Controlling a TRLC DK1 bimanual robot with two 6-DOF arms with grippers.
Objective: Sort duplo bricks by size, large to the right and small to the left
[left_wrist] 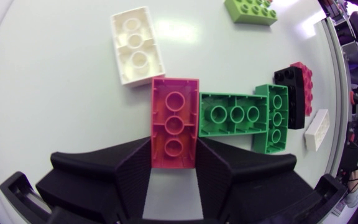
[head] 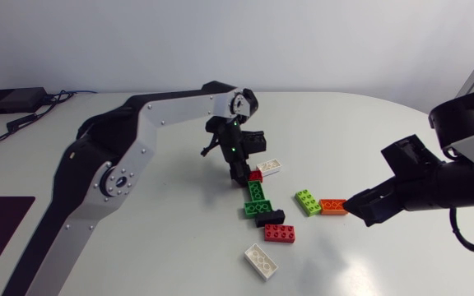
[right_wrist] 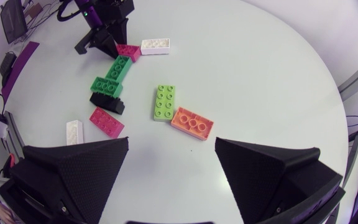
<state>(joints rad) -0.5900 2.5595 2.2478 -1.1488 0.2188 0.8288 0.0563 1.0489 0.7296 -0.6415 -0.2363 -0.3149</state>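
Our left gripper (left_wrist: 174,151) is drawn in narrow on the red brick (left_wrist: 174,118). One finger (left_wrist: 129,177) lies along each long side, and as far as we can judge both press against it. The brick lies flat on the table (left_wrist: 55,93), studs down, with most of its length sticking out ahead of the fingertips.

Just past its far end, shifted a little to one side, lies a white brick (left_wrist: 137,45), close to the red brick's corner. Beside the other finger, a green brick (left_wrist: 229,114) butts against the red brick's long side. A crosswise green brick (left_wrist: 273,118) sits at that one's outer end. Farther out on the same side are a black brick (left_wrist: 289,93), a second red brick (left_wrist: 304,84) tight against it, and a far white brick (left_wrist: 317,129) lying apart from the rest.

Our right gripper (right_wrist: 172,143) stands wide open above the table with nothing between its fingers. An orange brick (right_wrist: 192,122) lies just ahead of the gap, apart from both fingertips. A lime brick (right_wrist: 165,101) rests right beside it on its far side, set at an angle to it. From this gripper, the left gripper and its row of bricks are well ahead across the table.
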